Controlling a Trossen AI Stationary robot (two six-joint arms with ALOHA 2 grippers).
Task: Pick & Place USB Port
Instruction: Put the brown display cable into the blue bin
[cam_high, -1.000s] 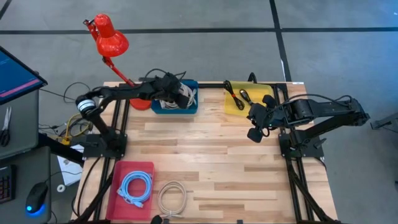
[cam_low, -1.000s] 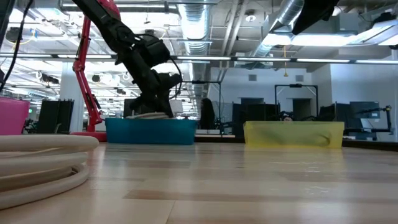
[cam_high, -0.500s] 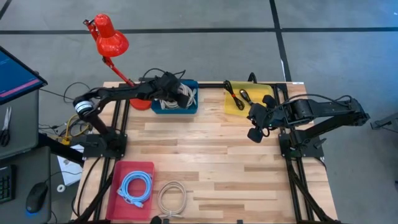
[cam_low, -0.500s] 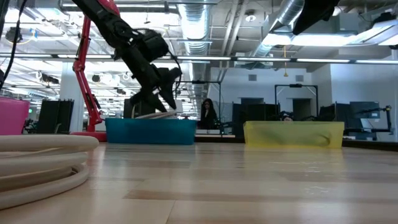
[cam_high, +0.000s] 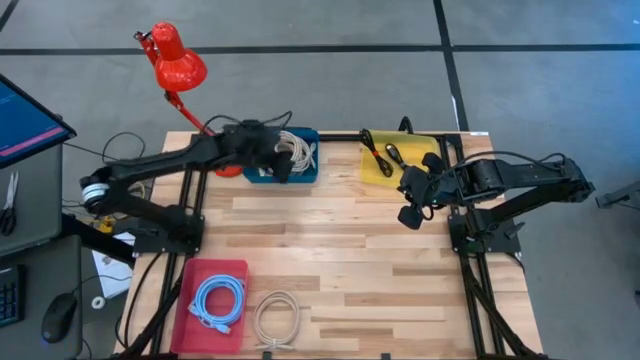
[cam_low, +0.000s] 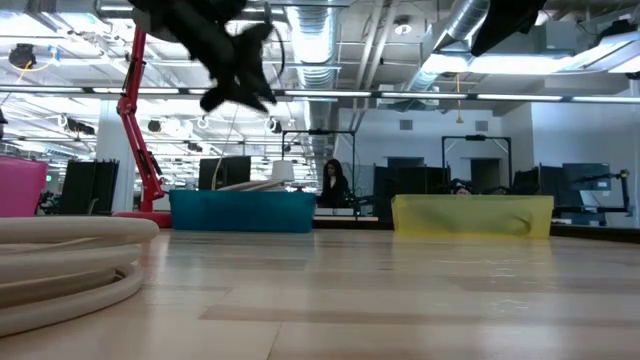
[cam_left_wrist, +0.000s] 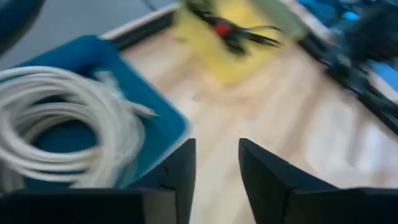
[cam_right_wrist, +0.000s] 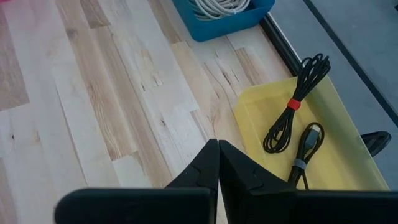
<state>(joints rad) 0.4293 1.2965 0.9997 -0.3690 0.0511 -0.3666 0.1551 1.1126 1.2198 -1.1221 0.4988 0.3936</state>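
Cable coils are sorted across the desk (cam_high: 350, 270): a white cable (cam_high: 297, 150) lies in the blue bin (cam_high: 310, 175) at the far edge, two black cables (cam_right_wrist: 292, 118) sit in the yellow tray (cam_right_wrist: 336, 162) beside it, a light blue cable (cam_high: 217, 300) rests in the pink tray (cam_high: 195, 275) at the near edge, and a cream cable (cam_high: 277, 317) lies bare on the wood next to that. Which one the task means cannot be told.

The left end effector (cam_left_wrist: 216, 162) hangs above the blue bin's near rim, fingers spread with a clear gap and nothing between them. The risk, as a judgement, is that a loose loop of the white cable catches a finger and drags over the rim when the arm moves off.

The left arm reaches in from the desk's left side, raised well off the wood in the low view. The right end effector (cam_right_wrist: 217, 163) waits over the desk by the yellow tray, fingers pressed together and empty.
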